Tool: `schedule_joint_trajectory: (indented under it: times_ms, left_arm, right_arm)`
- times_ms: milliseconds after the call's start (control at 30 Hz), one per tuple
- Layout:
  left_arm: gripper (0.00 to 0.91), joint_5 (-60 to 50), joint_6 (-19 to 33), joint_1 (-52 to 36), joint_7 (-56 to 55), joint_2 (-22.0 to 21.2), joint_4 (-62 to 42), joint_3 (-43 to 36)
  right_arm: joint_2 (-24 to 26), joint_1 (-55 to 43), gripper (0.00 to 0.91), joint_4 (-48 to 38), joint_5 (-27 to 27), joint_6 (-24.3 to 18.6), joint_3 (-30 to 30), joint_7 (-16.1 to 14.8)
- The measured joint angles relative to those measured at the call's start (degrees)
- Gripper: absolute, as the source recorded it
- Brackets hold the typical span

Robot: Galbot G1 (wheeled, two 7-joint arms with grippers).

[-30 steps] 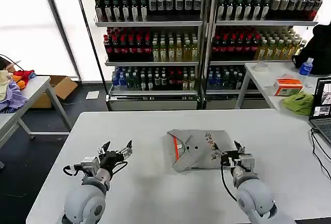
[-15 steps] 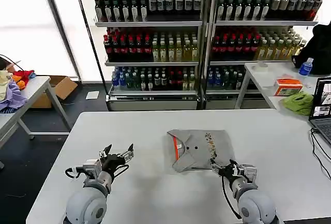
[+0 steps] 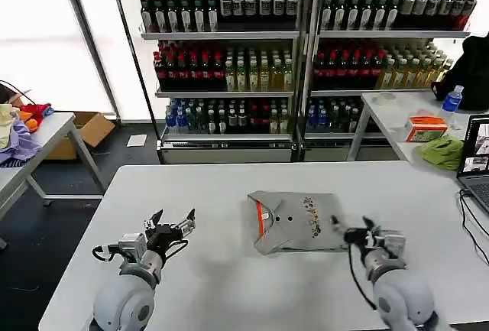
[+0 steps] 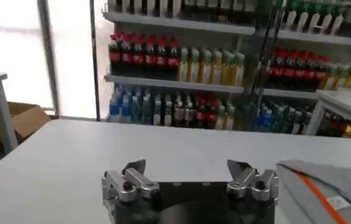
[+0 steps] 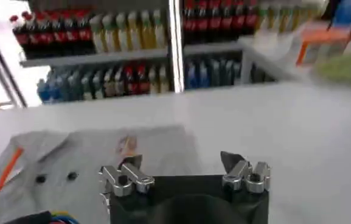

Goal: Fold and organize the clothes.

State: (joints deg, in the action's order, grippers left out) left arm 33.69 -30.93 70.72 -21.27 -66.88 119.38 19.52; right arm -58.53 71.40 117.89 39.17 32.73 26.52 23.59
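— Head view: what is sitting nearest?
— Both grippers, jaws spread and holding nothing: left gripper hovering well left of the T-shirt, right gripper just off its near right corner.
— Risk?
— A low sweep could be snagging that corner and undoing the fold.
— Orientation?
— It is lying mid-table, long axis running left-right, orange-red neck strip facing left.

One folded grey T-shirt is lying on one white table. Two grippers are showing: left gripper, right gripper. Two bottle shelving units are standing behind.
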Motion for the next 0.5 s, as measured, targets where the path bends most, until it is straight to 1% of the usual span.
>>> schedule_joint_trajectory:
  times_ms: [133,233,333,500]
  left_arm:
    - [0.907,-0.40,1.11,-0.32,0.35,-0.46,-0.13,-0.13]
    - [0.907,-1.03,2.28,-0.15,0.88,-0.73,-0.24,0.12]
    - [0.907,-1.79,3.13,0.30,1.62,-0.65,-0.02,0.48]
    - [0.907,-3.39,4.62,0.81,1.91,-0.39,0.31,1.07]
  right_arm:
    - [2.39,0.35,0.907,2.43,-5.06,-0.52,5.14,-1.01]
    - [3.21,1.21,0.907,3.90,-7.53,-0.97,7.75,-1.58]
    - [3.62,2.42,0.907,4.63,-9.08,-1.14,9.51,-1.64]
    - [3.53,4.15,0.907,6.09,-10.10,-1.19,11.51,-1.54]
